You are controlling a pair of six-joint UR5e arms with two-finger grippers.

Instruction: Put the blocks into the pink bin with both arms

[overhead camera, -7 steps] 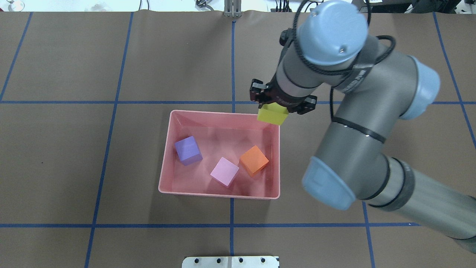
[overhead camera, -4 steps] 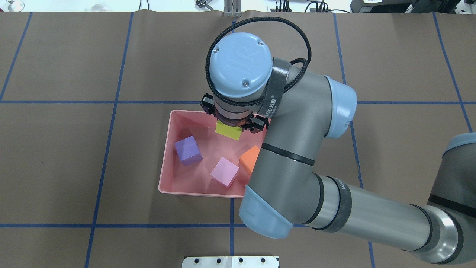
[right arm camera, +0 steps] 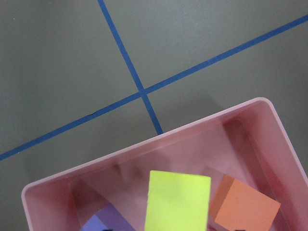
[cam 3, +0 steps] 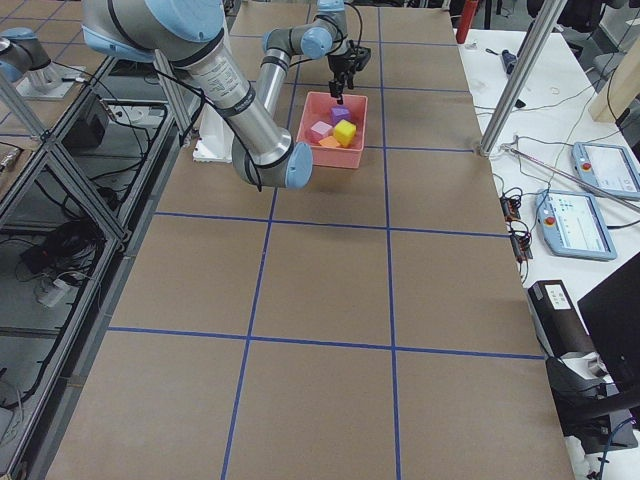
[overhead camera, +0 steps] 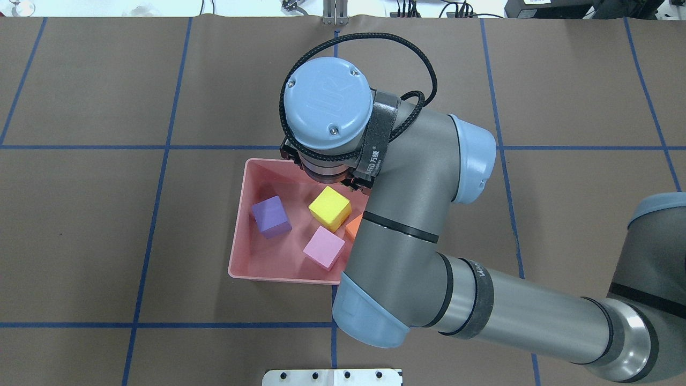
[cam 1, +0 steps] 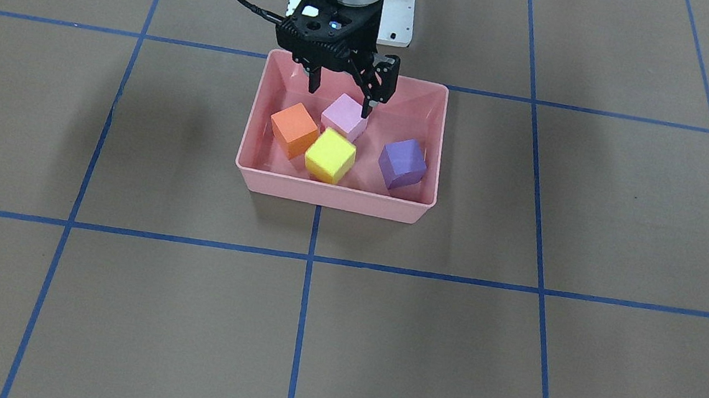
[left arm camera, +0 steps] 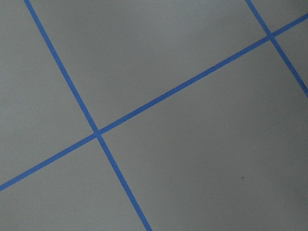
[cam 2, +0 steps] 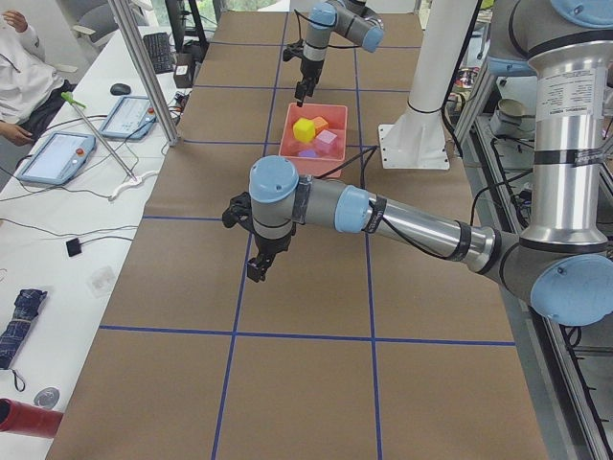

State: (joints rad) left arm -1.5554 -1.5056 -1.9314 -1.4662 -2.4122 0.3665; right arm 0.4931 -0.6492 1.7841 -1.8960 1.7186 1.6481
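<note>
The pink bin [cam 1: 333, 195] stands mid-table and holds all four blocks: yellow [cam 1: 330, 155], orange [cam 1: 294, 128], pale pink-lilac [cam 1: 344, 115] and purple [cam 1: 402, 162]. My right gripper [cam 1: 339, 102] hangs open and empty above the bin's far half, over the yellow block. In the overhead view my right wrist hides the gripper and part of the orange block [overhead camera: 353, 226]; the yellow block [overhead camera: 329, 208] lies beside it. The right wrist view looks down on the yellow block [right arm camera: 178, 199]. My left gripper [cam 2: 257, 268] hovers over bare table far from the bin; it is wide open.
The white pedestal base [cam 1: 399, 10] stands just behind the bin on the robot's side. Blue tape lines [overhead camera: 161, 147] grid the brown table cover. A metal post [cam 2: 144, 67] and a side desk with tablets [cam 2: 57, 153] stand beyond the far table edge.
My right gripper has opened and let go of the yellow block, which now lies on the bin floor between the purple and orange blocks. The right arm shifted slightly left.
</note>
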